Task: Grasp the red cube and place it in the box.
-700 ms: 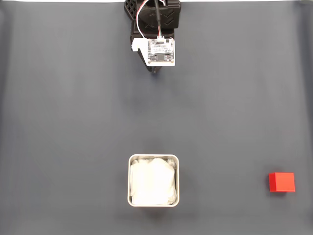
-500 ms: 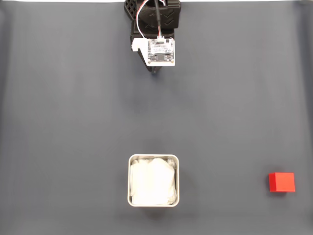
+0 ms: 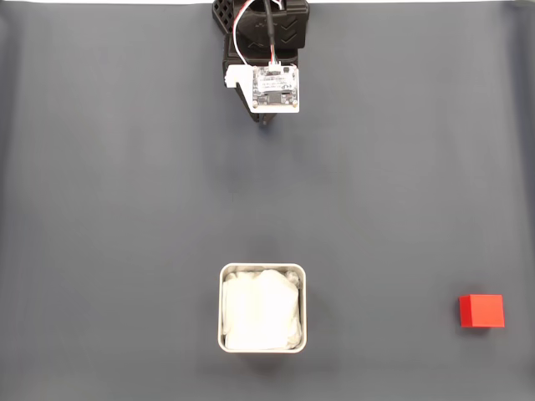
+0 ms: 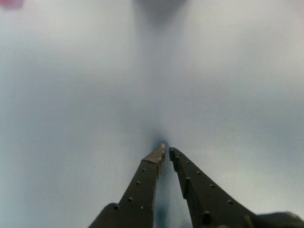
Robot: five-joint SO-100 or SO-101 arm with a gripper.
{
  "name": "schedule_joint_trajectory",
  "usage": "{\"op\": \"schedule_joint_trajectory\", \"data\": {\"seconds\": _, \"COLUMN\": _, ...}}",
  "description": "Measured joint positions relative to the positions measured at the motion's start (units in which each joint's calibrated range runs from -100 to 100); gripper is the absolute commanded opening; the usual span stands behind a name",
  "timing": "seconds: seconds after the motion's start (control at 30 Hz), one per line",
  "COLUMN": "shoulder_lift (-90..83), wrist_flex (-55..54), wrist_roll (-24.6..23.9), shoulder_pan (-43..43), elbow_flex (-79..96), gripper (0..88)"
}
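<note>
Wrist view: the claw [image 4: 166,151] is seen drawn nearly closed on nothing, tips low over bare grey mat [image 3: 125,209]; in the fixed view, the box [image 3: 262,271] sits near centre-bottom; the red cube [image 3: 481,311] lies well apart at its right, ungrasped.

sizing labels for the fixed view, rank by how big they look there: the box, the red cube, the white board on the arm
1. the box, clearly the largest.
2. the white board on the arm.
3. the red cube.

The board and cube look close in size, and the board may sit nearer the camera, so their order is unsure.
</note>
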Motion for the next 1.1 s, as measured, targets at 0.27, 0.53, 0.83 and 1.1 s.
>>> {"op": "schedule_joint_trajectory", "data": {"seconds": 0.27, "shoulder_lift": 0.00, "wrist_flex": 0.00, "wrist_roll": 0.00, "shoulder_pan": 0.00, "elbow_flex": 0.00, "gripper": 0.0}}
{"op": "schedule_joint_trajectory", "data": {"seconds": 0.53, "shoulder_lift": 0.61, "wrist_flex": -3.98, "wrist_roll": -0.24, "shoulder_pan": 0.00, "elbow_flex": -0.09, "gripper": 0.0}}
{"op": "schedule_joint_trajectory", "data": {"seconds": 0.83, "shoulder_lift": 10.07, "wrist_flex": -19.01, "wrist_roll": -0.83, "shoulder_pan": 0.07, "elbow_flex": -16.73, "gripper": 0.0}}
{"op": "schedule_joint_trajectory", "data": {"seconds": 1.1, "shoulder_lift": 19.54, "wrist_flex": -23.87, "wrist_roll": -0.93, "shoulder_pan": -0.45, "elbow_flex": -37.61, "gripper": 0.0}}
